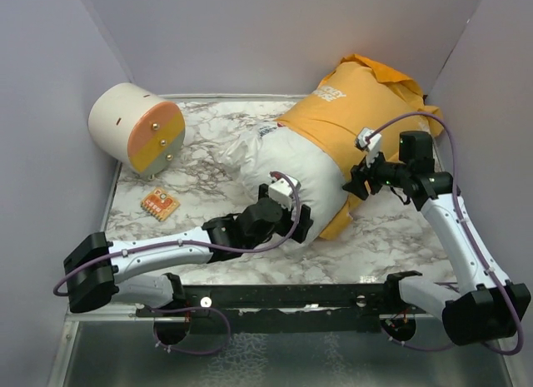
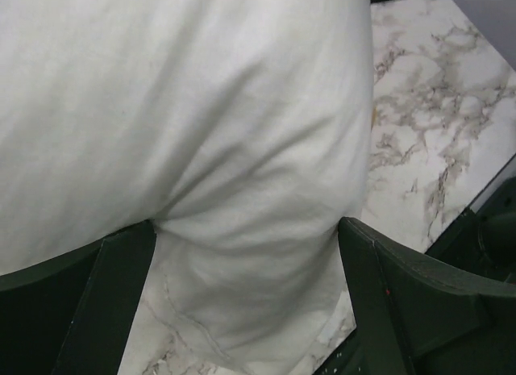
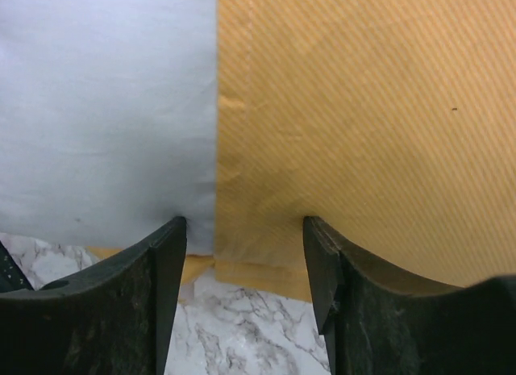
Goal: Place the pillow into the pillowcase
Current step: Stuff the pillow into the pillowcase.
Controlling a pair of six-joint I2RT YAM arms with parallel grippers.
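Note:
The white pillow (image 1: 291,166) lies in the middle of the marble table, its far half inside the orange-yellow pillowcase (image 1: 358,104), whose white lettering faces up. My left gripper (image 1: 287,205) is at the pillow's bare near end. In the left wrist view the pillow's end (image 2: 242,149) is squeezed between my left gripper's (image 2: 246,254) wide-set fingers (image 2: 113,286). My right gripper (image 1: 360,177) is at the case's open hem. In the right wrist view my right gripper (image 3: 244,230) holds the orange hem (image 3: 339,133) and the white pillow (image 3: 105,109) beside it between its fingers.
A cream-and-orange cylinder (image 1: 137,127) lies at the back left. A small orange ridged block (image 1: 159,204) sits on the marble table (image 1: 208,154) beyond my left arm. Lilac walls close in the left, back and right sides.

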